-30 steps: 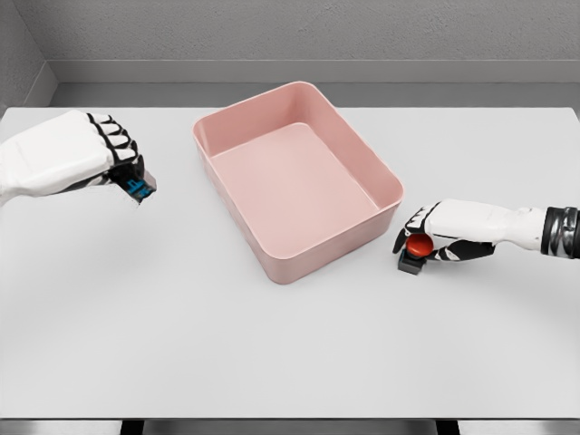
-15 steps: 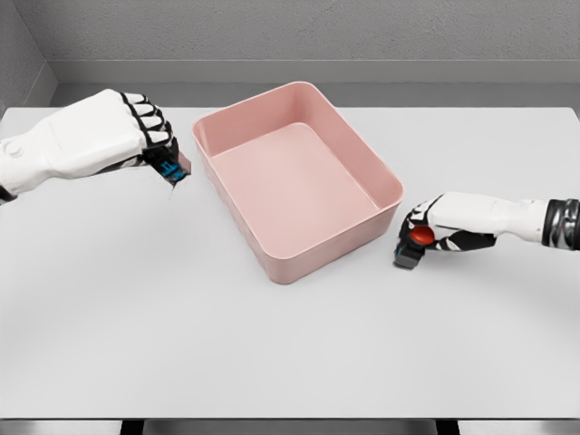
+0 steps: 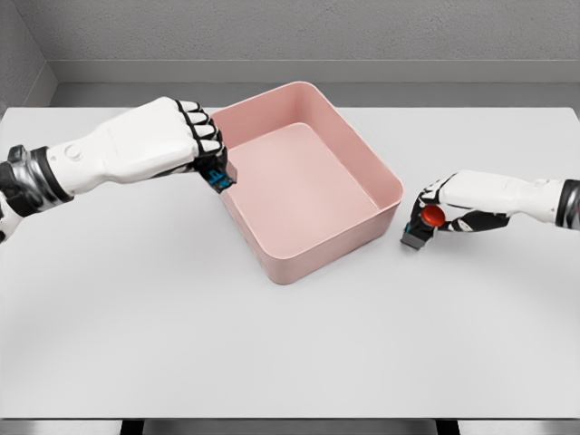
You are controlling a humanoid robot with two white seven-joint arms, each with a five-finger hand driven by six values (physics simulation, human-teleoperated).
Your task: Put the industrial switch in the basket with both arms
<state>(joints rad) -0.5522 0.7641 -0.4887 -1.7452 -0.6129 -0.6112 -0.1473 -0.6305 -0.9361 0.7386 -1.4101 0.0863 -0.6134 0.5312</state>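
Two white hands each grip a small part: the left hand (image 3: 186, 143) curls its fingers around a blue-and-black boxy switch (image 3: 217, 177), held over the left rim of the smooth, pink, rounded-rectangle plastic basket (image 3: 362, 168). Just outside the basket's right wall, the right hand (image 3: 444, 207) pinches a dark block with a glossy red round button (image 3: 426, 225) — above the matte white table (image 3: 290, 344).

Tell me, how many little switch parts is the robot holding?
2. A blue-and-black one in the left hand over the pink basket's left rim; a red-buttoned one in the right hand, right of the basket.
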